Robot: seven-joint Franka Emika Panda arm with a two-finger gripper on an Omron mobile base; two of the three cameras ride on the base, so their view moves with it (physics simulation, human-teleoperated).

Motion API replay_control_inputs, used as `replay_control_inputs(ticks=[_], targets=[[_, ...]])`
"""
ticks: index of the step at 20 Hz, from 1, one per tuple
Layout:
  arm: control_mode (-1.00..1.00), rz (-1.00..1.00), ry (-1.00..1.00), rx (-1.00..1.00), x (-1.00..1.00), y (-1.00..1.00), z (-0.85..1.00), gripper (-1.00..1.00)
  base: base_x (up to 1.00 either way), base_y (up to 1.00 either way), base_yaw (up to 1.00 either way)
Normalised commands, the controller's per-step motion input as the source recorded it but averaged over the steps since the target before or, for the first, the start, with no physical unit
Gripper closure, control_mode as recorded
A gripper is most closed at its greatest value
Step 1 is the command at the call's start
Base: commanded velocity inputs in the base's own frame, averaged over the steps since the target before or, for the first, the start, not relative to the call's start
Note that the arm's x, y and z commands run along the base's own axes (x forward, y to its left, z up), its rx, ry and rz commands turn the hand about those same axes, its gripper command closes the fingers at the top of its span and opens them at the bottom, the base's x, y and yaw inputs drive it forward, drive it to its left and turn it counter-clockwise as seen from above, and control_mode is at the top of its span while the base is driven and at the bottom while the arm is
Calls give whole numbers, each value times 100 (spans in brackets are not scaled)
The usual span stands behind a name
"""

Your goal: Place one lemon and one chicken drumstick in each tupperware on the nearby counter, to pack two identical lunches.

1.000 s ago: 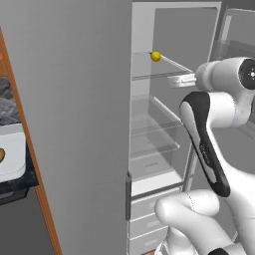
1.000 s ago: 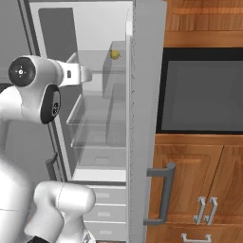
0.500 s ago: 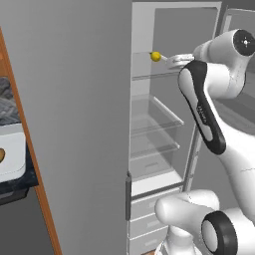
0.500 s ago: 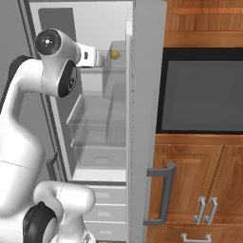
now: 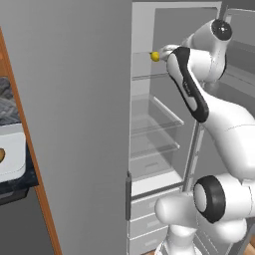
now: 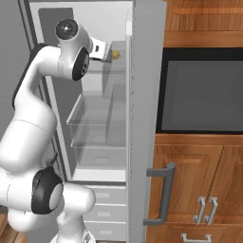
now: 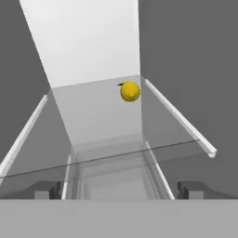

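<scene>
- Since a moment ago, the white arm has swung up and forward, carrying its two-finger gripper (image 7: 119, 189) closer to the lemon on the top glass shelf (image 7: 100, 118).
- Jaws stand wide apart with nothing between them.
- One small round yellow lemon (image 7: 130, 91) sits on that clear shelf, toward the back, near its right-hand rail in the hand view.
- From the jaws, the lemon lies straight ahead and a little to the right, well apart; being near-round, it offers no long axis to line up with.
- My judgement: the reach needs a forward push with a slight rightward correction before closing.
- Pale grey-white tupperware (image 5: 11, 158) rests on the black glossy counter (image 5: 17, 185) far left.
</scene>
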Motion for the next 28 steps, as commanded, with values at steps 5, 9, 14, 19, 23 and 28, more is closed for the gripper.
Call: replay_control_inputs(ticks=[5, 9, 14, 19, 23, 28], targets=[[-100, -4, 2, 0, 71, -1, -13, -100, 0, 0, 0], [-100, -4, 4, 0, 63, -11, 0, -100, 0, 0, 0], [-100, 0, 6, 0, 51, -9, -17, -100, 0, 0, 0], [-100, -1, 5, 0, 57, 0, -8, -100, 0, 0, 0], [-100, -4, 2, -1, 64, 0, -4, -100, 0, 0, 0], [-100, -2, 0, -1, 61, -3, -9, -100, 0, 0, 0]])
